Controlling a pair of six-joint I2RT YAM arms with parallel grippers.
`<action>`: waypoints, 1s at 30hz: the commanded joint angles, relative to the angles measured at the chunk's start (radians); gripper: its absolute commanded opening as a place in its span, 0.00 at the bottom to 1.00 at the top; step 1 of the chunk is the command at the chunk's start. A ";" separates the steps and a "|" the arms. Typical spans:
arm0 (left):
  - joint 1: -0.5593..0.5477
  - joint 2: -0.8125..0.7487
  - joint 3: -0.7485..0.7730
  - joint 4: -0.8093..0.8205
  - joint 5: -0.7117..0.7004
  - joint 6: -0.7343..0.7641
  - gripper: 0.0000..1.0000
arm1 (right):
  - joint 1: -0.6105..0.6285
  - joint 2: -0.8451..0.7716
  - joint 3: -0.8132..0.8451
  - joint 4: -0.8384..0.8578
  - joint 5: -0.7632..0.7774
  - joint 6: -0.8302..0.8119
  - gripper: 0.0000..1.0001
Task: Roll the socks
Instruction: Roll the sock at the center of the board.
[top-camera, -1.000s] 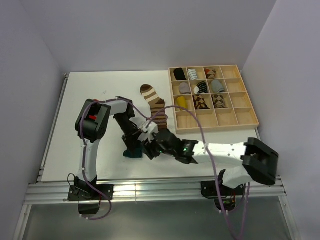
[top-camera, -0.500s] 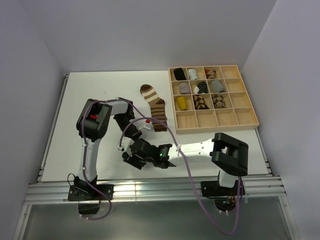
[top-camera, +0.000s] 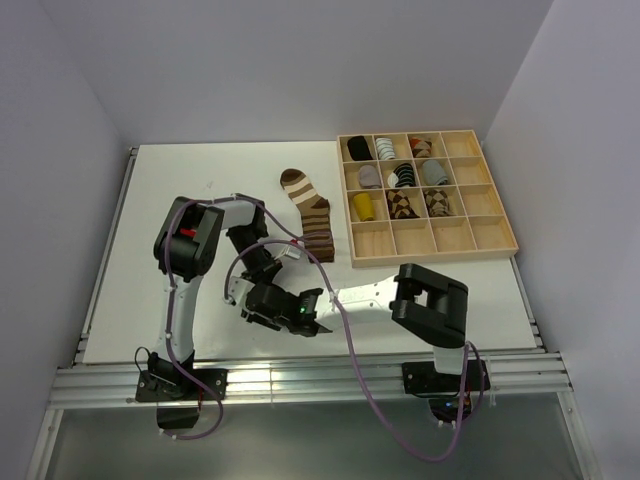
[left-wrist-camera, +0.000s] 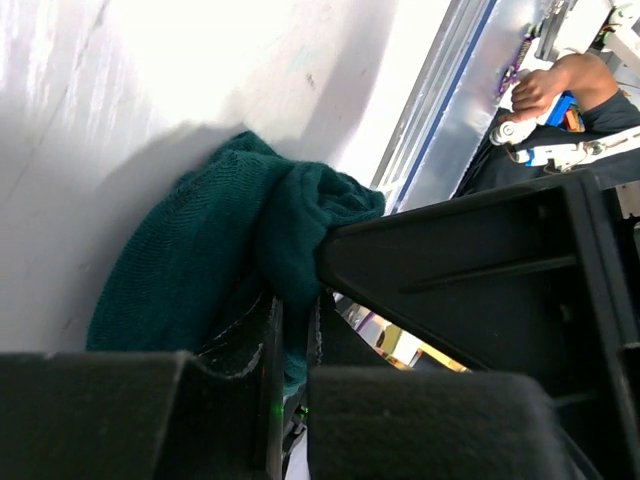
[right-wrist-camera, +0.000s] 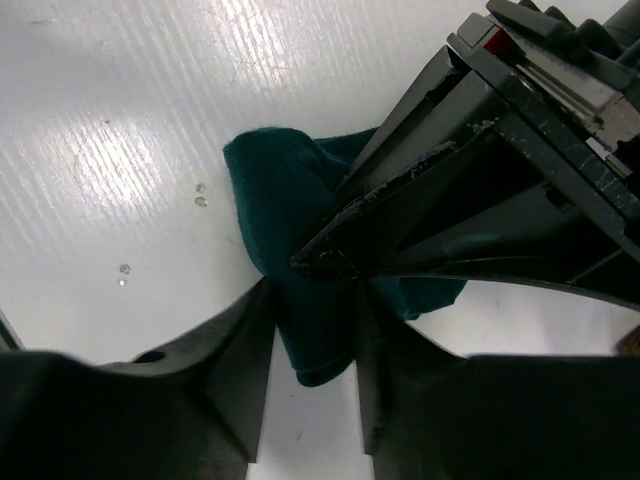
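- Your left gripper is pinched down to a narrow slit. Its wrist cam shows a fold of the teal sock caught between the two fingers, so it's clamped on fabric.
- The right gripper is in the same spot. Its fingers are close together with the lower end of the teal sock filling the gap and touching both sides, so it's gripping too.
- The teal sock is bunched into a lumpy wad, lying on the white table toward the near edge, left of centre. From overhead you can barely see it because both grippers are stacked over it.
- In the right wrist view, the left gripper's black tip comes in from the upper right and presses onto the middle of the wad.
- The brown-and-cream striped sock lies flat and unrolled further back on the table, just beside the left edge of the wooden tray. Neither gripper is touching it.
- The tray sits at the back right, with rolled bundles in its upper compartments.
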 joint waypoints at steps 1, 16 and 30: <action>0.009 0.016 0.027 0.120 -0.034 0.043 0.12 | -0.014 0.051 0.020 -0.027 -0.009 0.011 0.35; 0.134 -0.139 0.103 0.122 0.122 -0.004 0.31 | -0.121 0.055 0.014 -0.093 -0.247 0.064 0.11; 0.366 -0.570 -0.236 0.752 -0.020 -0.363 0.29 | -0.291 0.120 0.161 -0.274 -0.624 0.108 0.09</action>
